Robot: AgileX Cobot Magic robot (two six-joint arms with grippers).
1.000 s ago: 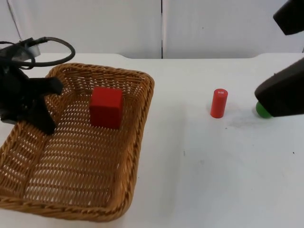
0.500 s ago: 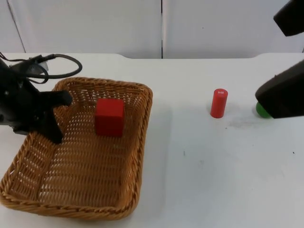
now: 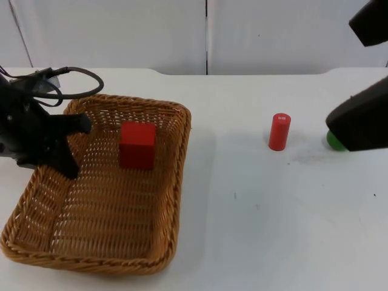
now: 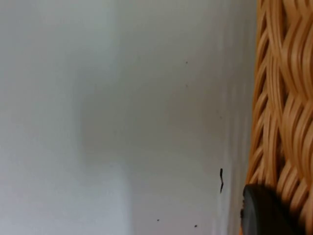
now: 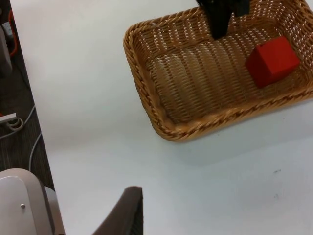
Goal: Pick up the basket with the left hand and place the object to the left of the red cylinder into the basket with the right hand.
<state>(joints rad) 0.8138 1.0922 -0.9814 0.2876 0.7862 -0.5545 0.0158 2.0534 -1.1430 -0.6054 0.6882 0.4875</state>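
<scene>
The wicker basket (image 3: 182, 130) is at the table's left, with a red cube (image 3: 137, 144) inside near its far wall. My left gripper (image 3: 68, 145) is shut on the basket's left rim (image 4: 274, 98), one finger inside the wall and one outside. The right wrist view looks down on the basket (image 5: 142, 83), the cube (image 5: 272, 60) and the left gripper (image 5: 222, 14). A red cylinder (image 3: 279, 131) stands upright right of centre. My right gripper (image 3: 357, 124) waits over the table's right side, well away from the basket.
A green ball (image 3: 332, 140) lies right of the cylinder, half hidden behind the right arm. Bare white table stretches between basket and cylinder. Past the table's edge, the right wrist view has floor cables (image 5: 12, 122) and a white base (image 5: 22, 203).
The basket, with the cube in it, has sunk away from the camera and looks smaller. My left gripper shifted slightly right with it. The right arm has not moved.
</scene>
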